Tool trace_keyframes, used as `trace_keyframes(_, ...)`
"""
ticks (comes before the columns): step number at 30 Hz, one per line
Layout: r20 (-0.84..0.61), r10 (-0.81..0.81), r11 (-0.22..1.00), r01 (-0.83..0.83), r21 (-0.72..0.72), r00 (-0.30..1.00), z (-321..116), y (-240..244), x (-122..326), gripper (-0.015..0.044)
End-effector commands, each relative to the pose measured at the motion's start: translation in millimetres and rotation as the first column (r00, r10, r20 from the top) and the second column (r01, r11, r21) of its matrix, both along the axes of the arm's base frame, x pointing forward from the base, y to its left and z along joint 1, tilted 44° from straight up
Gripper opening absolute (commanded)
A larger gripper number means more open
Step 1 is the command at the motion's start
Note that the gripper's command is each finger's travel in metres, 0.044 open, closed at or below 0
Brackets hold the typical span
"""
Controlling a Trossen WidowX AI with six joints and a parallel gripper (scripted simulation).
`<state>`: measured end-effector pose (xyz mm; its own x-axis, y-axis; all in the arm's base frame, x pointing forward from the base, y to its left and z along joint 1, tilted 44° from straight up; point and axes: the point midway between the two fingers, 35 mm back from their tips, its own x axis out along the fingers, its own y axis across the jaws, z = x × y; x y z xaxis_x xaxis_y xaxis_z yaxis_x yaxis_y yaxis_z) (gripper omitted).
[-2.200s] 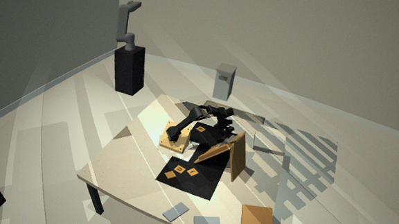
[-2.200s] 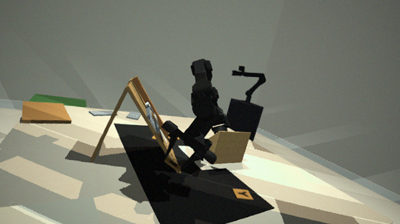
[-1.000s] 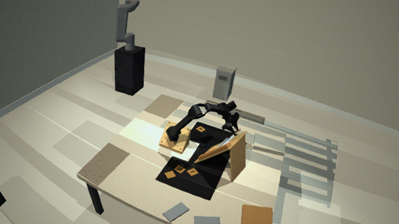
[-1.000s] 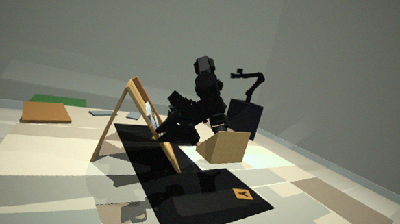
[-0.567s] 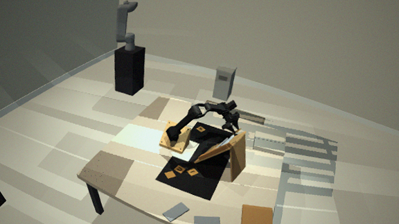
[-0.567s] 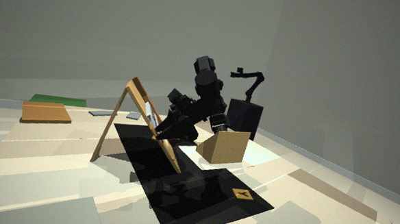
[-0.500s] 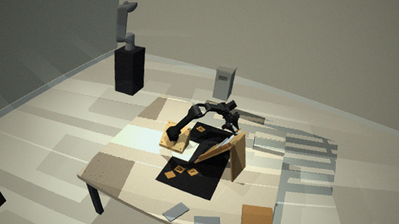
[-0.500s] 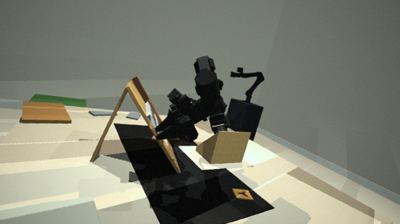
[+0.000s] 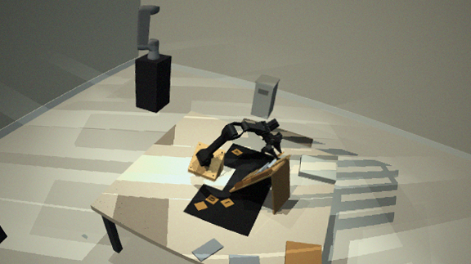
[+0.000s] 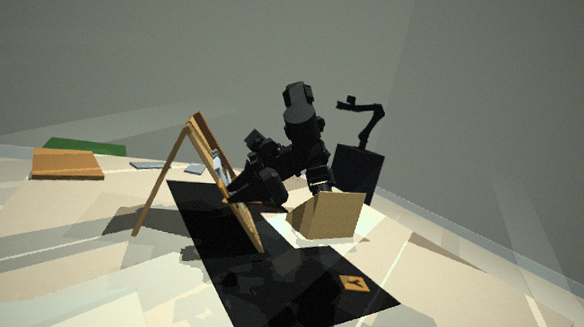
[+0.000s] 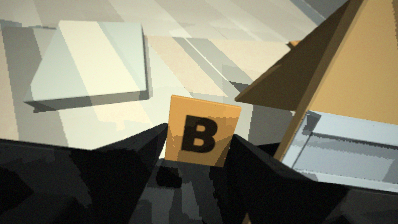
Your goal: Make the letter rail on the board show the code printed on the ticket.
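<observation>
The end effector (image 9: 277,154) (image 10: 227,192) (image 11: 200,133) grasps the B tile (image 11: 195,131), pinched by its two side edges. That hold keeps the letter face uncovered and, I judge, leaves the far edge free to lead into the rail (image 11: 350,155). In the wrist view the tile is beside the board (image 9: 281,186) (image 10: 163,177) (image 11: 360,70), apart from the rail and a little tilted in the picture; the B reads upright, which suits a slide in without a turn.

The board leans on its back leg, so its face slopes toward the arm (image 9: 218,145) (image 10: 299,134), presumably to put the rail in easy reach. The Y tile (image 9: 237,152) (image 10: 354,283) lies on the mat (image 9: 234,219) (image 10: 244,306) near one end, while three more tiles lie toward the other, spread apart likely so each can be gripped singly. I cannot read the ticket, so B's place in the code stays uncertain. The next move likely lines the tile up with the open end; a skewed entry could jam it or nudge the board across the table (image 9: 148,217) (image 10: 447,272).
</observation>
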<state>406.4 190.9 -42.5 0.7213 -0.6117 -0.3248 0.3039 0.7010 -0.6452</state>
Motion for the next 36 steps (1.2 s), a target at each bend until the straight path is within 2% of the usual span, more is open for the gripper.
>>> trace_keyframes(1, -0.003, -0.001, 1.000, 0.001, -0.007, 1.000, 0, -3, -2, 0.0000)
trace_keyframes(36, -0.004, -0.001, 1.000, 0.001, -0.009, 1.000, 11, -15, -7, 0.0000)
